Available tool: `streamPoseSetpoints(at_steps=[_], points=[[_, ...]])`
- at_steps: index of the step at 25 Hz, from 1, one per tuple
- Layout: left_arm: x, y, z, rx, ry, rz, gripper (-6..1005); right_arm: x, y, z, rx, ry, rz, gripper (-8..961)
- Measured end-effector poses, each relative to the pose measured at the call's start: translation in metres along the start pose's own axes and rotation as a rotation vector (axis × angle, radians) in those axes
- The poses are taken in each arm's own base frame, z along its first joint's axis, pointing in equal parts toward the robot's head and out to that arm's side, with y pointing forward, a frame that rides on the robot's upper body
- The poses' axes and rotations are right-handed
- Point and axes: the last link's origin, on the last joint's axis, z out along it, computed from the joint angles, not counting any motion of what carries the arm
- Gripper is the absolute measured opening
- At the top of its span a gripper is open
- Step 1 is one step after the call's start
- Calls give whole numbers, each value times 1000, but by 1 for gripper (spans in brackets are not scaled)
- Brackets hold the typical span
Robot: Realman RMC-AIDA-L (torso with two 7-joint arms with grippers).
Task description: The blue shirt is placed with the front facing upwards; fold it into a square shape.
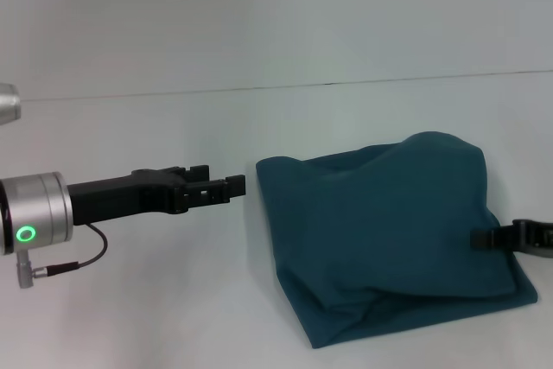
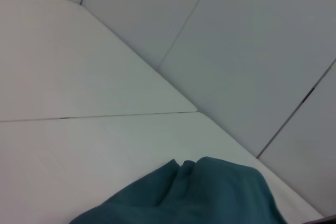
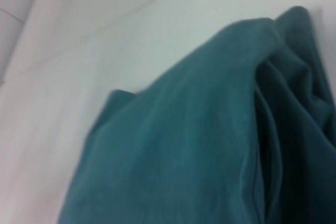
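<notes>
Black left end effector [image 1: 226, 186]: on a black link behind a silver wrist ring lit green, it reaches in from the worktop's left edge and hangs over bare surface; its fingertips stop just short of the shirt's left border, not touching the cloth.
Left jaws: two short prongs stand fully open, with a wide gap and nothing between them.
Cable: a thin dark lead loops under the silver wrist and ends in a small plug.
Right end effector [image 1: 484, 237]: only a black tip shows, coming in from the worktop's right edge and lying against the shirt's right border; whether it grips the cloth or how far it is spread, I cannot tell.
Blue shirt [image 1: 389, 244]: dark teal fabric folded into a rough, bulky rectangle, lying toward the right half of the worktop near its front edge; only plain cloth faces up.
Shirt layers: several stacked folds show along the front-left corner, and the top-right area bulges upward in a soft hump.
Shirt from the left wrist view: a rumpled teal ridge [image 2: 210, 195] on pale surface.
Shirt from the right wrist view: close, filling most of the frame, with deep creases [image 3: 199, 145] on one side.
Worktop [image 1: 130, 300]: white, with a thin seam running across it behind the shirt.
</notes>
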Motion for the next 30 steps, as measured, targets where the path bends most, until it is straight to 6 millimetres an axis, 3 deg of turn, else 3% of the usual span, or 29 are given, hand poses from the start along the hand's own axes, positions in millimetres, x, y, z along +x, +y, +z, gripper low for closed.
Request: streamPoseSetpoints(at_steps=[3,8,17,30], points=[[-1,-1,1,1,0,-8,887,-3,2,-8,-33,-25,-1,36],[-1,-1,1,2,1,-8,887,-10,9,-18,-99,-58,-9,37],[-1,-1,1,4,5,-9,887,-28,41,-35,-286,-87,-73,38],[0,-3,-1,9,14,-12,888,-37,56,-57,-416,-129,-91,40]])
